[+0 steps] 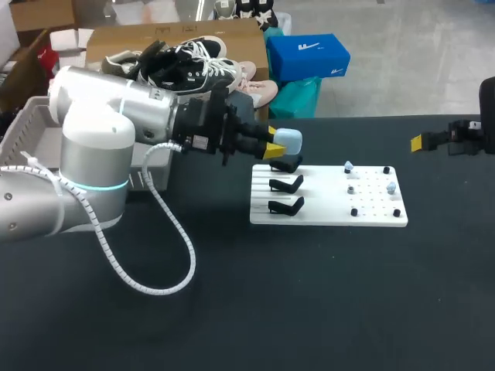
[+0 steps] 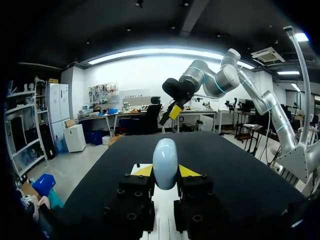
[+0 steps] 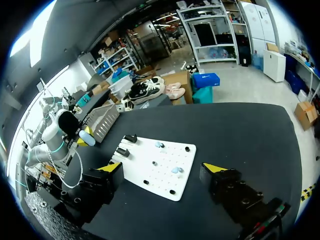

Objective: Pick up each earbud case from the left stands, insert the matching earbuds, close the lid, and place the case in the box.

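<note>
**Case held in the left hand, lid shut**

The left hand (image 2: 165, 171) grips the pale blue case (image 2: 165, 160) from both sides. Its yellow tips sit on the lower flanks, and the rounded end sticks out ahead of them. In the head view the case hangs just above the rearmost of three black stands (image 1: 285, 184), and all three look bare.

The case looks like a small, stiff, glossy shell. It is probably light, and slippery enough to squirt out of a pinch. The broad flanks are the safest hold and leave the lid end free.

The lid looks closed, so I cannot tell what is inside.

A few earbuds (image 1: 391, 187) sit on the white board (image 1: 325, 212), apart from one another.

The basket (image 1: 23, 127) at the bench's left is probably the box. Its inside is hidden.

The right hand (image 3: 164, 168) is spread wide and holds nothing, well off to the right.
</note>
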You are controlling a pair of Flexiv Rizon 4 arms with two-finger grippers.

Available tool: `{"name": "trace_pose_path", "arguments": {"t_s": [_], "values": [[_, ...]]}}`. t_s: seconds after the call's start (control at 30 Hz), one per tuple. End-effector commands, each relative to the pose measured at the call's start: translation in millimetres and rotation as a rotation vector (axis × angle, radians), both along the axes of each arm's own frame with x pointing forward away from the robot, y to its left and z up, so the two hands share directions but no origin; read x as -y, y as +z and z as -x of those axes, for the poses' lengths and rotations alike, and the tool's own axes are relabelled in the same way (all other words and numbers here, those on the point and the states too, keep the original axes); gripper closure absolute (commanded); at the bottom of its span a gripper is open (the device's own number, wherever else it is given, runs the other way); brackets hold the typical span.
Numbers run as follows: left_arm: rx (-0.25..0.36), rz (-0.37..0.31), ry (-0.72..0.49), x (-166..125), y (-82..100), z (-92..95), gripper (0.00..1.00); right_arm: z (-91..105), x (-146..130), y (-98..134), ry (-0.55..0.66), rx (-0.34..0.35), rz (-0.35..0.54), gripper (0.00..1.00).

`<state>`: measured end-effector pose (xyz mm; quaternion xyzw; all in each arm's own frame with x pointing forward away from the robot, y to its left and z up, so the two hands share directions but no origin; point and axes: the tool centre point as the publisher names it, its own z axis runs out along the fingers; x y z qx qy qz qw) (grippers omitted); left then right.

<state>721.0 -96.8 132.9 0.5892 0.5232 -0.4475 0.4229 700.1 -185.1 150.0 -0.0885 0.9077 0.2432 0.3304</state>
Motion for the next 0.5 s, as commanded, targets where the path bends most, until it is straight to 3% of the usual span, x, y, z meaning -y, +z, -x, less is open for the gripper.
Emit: {"name": "trace_pose_path", "arguments": {"t_s": [0.03, 0.5], "values": [[0.035, 0.016, 0.122, -6.3, 1.7, 31.6, 1.00, 0.0, 0.0, 0.0, 0.000, 0.000, 0.000, 0.00], [0.042, 0.018, 0.126, -7.6, 3.6, 36.6, 1.00, 0.0, 0.0, 0.0, 0.000, 0.000, 0.000, 0.00]]}}
